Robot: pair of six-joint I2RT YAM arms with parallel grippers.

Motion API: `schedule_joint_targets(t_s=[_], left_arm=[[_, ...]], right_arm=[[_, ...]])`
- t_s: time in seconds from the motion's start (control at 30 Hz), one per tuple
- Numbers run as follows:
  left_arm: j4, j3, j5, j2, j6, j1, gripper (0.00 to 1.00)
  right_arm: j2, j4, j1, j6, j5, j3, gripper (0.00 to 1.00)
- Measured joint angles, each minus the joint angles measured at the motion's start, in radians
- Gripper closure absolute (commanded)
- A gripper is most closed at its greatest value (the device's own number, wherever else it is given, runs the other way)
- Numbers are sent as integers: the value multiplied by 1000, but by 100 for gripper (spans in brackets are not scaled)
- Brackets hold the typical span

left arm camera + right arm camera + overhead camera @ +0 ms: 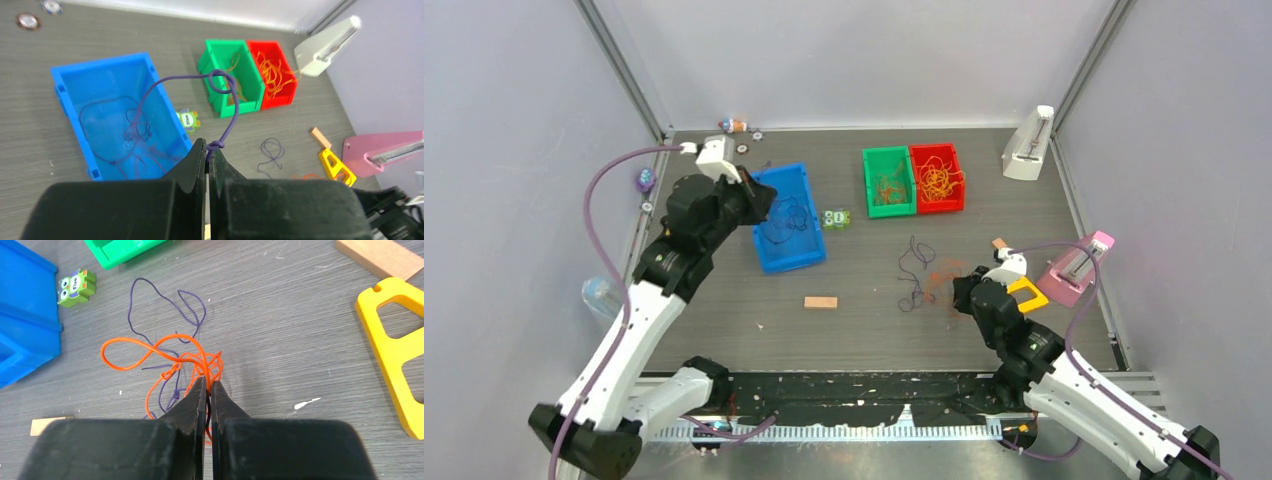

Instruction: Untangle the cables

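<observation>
Cables [192, 360] pinched in R end effector [207, 383].

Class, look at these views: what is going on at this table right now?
Untangling is under way. The left gripper is shut on a purple cable that trails into the blue bin. The right gripper is shut on an orange cable tangle on the table, purple strands mixed in.
</observation>
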Motion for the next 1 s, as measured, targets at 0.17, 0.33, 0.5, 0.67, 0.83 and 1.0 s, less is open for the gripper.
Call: schedule_joint_targets(t_s=[0.17,0.33,0.5,0.67,0.83,1.0], left_arm=[[6,0,26,145,-14,6,100],[13,0,37,213,-23,18,100],[24,0,32,272,-21,24,100],[50,11,16,388,-13,52,100],[29,74,45,566,-12,116,94],[-38,191,132,701,26,151,28]], right_arm=[[-22,-23,0,-29,34,8,95],[18,-34,0,-61,33,39,95],[30,-33,0,-86,32,55,95],[45,-16,-1,-119,18,55,95],[115,-10,-2,-168,-34,100,95],[170,-36,-2,-223,-109,240,95]])
